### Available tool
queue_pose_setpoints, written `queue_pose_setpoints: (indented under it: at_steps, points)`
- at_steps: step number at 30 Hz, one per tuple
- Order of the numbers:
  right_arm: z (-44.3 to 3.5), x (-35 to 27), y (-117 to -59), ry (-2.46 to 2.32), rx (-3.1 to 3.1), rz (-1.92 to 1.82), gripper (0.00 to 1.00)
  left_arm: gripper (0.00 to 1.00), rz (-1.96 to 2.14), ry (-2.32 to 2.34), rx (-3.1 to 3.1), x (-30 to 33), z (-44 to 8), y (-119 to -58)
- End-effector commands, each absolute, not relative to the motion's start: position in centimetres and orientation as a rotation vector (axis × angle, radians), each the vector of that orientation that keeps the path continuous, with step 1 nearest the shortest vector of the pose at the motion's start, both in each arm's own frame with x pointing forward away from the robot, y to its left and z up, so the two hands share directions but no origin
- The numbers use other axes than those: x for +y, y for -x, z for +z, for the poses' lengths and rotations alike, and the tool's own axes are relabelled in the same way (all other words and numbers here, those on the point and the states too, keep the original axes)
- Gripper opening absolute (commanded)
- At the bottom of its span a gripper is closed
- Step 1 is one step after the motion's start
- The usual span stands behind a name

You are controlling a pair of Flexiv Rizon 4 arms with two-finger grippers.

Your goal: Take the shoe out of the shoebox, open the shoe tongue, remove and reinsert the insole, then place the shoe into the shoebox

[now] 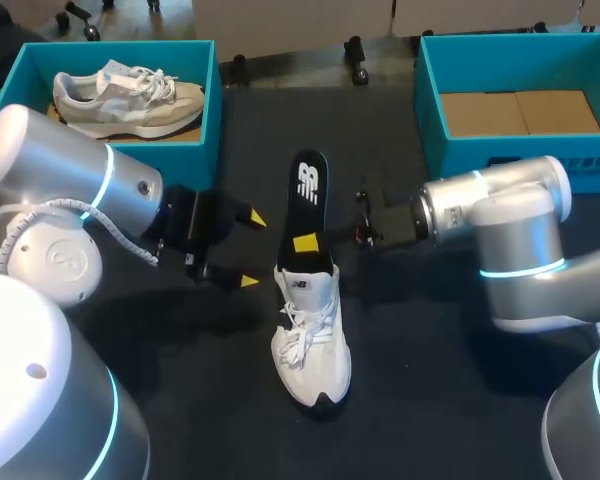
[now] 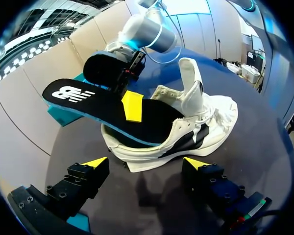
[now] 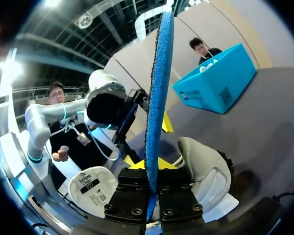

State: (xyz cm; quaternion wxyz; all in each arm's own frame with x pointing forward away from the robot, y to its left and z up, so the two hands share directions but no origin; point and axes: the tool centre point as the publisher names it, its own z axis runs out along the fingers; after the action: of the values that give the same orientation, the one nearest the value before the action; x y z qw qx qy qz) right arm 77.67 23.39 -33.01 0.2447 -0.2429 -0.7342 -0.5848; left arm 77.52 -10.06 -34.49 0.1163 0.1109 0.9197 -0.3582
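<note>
Dark surface (image 1: pixel 430 400) had the white shoe (image 1: pixel 312 345) lying between the arms. Its insole (image 1: pixel 307 185) stuck out, one end in the shoe mouth, pinched mid-length by the right claw (image 1: pixel 305 243); left claw (image 1: pixel 252 250) gaped wide alongside. Insole looked light and floppy, best gripped mid-span.

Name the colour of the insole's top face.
Black. The insole shows best in the left wrist view.

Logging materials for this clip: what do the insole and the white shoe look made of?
The insole looks like foam: matte black fabric top, porous blue edge. The shoe seems white textile with smooth synthetic or leather panels and woven laces; which, I cannot tell.
</note>
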Motion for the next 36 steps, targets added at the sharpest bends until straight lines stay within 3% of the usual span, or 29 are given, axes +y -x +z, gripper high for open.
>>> queue_pose_setpoints:
  at_steps: [1, 28, 32, 36]
  points:
    - [-32.8, 23.0, -77.5, 0.660, -2.028, -1.528, 0.00, 1.00, -1.049, -0.328, 2.693, -10.2, -34.6, -77.5]
    - [-34.5, 23.3, -74.4, 0.780, -1.997, -1.456, 0.00, 1.00, -1.050, -0.347, 2.697, -10.6, -34.7, -77.5]
    - [-33.4, 23.1, -75.1, 0.775, -2.036, -1.457, 0.18, 1.00, -1.053, -0.351, 2.695, -10.6, -34.6, -77.5]
    - [-32.9, 22.7, -75.9, 0.762, -2.060, -1.457, 0.21, 1.00, -1.051, -0.352, 2.693, -10.5, -34.5, -77.6]
